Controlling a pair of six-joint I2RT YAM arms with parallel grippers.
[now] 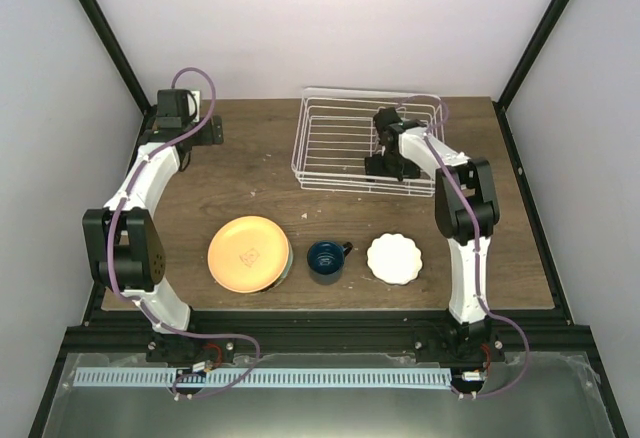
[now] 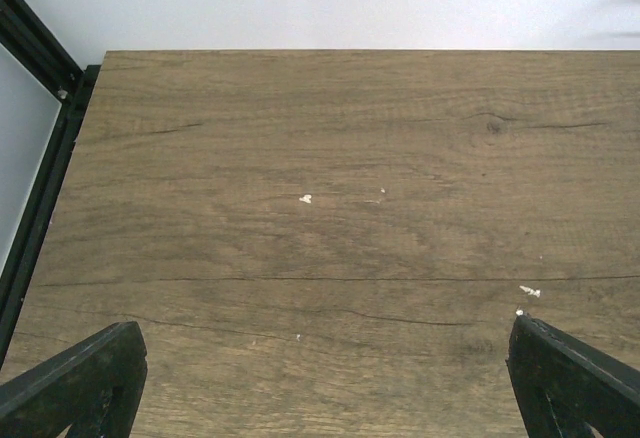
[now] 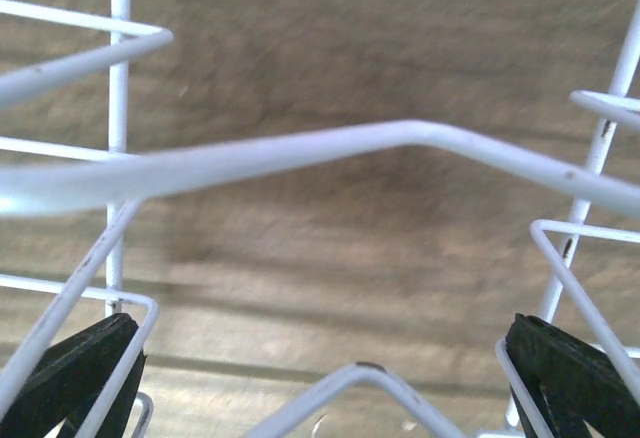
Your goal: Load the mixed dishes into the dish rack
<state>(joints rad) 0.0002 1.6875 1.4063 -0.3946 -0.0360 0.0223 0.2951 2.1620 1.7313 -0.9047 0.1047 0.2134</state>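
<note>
The white wire dish rack [image 1: 340, 138] stands at the back right of the table. My right gripper [image 1: 386, 165] is open and empty, low inside the rack's right part; in the right wrist view [image 3: 325, 358] white rack wires [image 3: 300, 153] cross in front of the spread fingers. My left gripper [image 1: 203, 135] is open and empty at the back left, over bare wood [image 2: 325, 358]. The orange-yellow plate [image 1: 248, 254], the dark blue mug [image 1: 326, 260] and the white scalloped dish [image 1: 394, 258] lie in a row near the front. A thin pale-green rim [image 1: 289, 262] shows under the orange plate's right edge.
Black frame posts rise at both back corners, and a black rail [image 2: 40, 198] runs along the table's left edge. White walls close in the back and sides. Small white crumbs [image 2: 306, 198] lie on the wood.
</note>
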